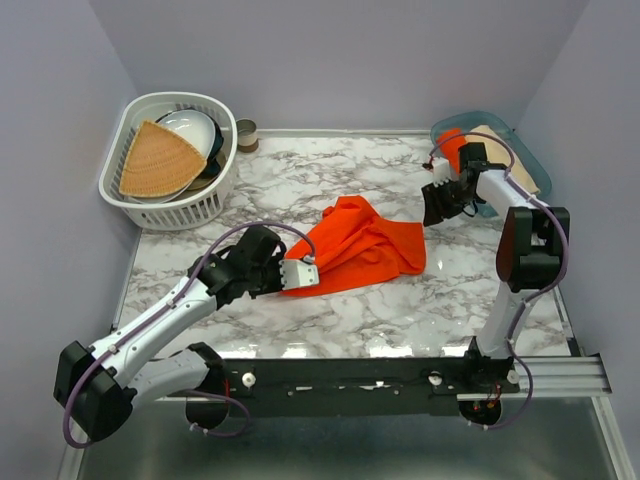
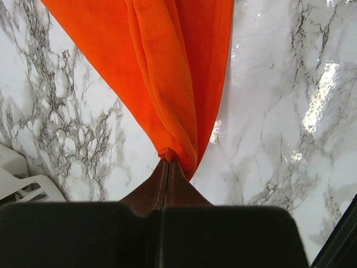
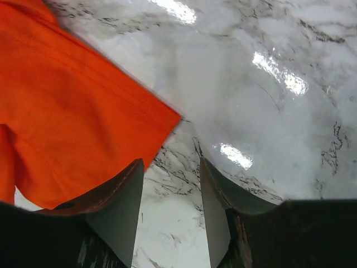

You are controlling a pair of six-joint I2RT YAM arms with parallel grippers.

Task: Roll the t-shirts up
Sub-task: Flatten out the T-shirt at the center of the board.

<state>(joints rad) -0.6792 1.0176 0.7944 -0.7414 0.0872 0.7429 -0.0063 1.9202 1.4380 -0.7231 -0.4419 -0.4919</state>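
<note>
**A:** Where's the t-shirt (image 1: pixel 360 245)?

**B:** Bunched in a loose heap mid-table (image 1: pixel 300 180), not flat. The left gripper (image 2: pixel 167 167) has its jaws pressed together on a gathered edge. The cloth fans out straight ahead of the tips.

**A:** Right side?

**B:** The right gripper (image 3: pixel 170 164) has its jaws spread with nothing between them, only marble. The nearest shirt corner lies just ahead of the gap between the fingers, not inside it. It looks apart from the fingers, but I can't tell for sure.

**A:** Which step?

**B:** My read is flattening, before the roll. No rolled section is visible anywhere. There's also a second orange bundle (image 1: pixel 450 148) in the teal bin (image 1: pixel 520 150) behind the right jaws. It's probably another shirt, done or waiting, can't tell which.

**A:** Next move?

**B:** The right gripper needs to move forward and down to that corner, get the edge between its jaws and close on it. Then both pull apart to tension the fabric and lay it flat. The right jaws have to catch the corner layer only. If they grab a fold, the shirt won't open out.
</note>
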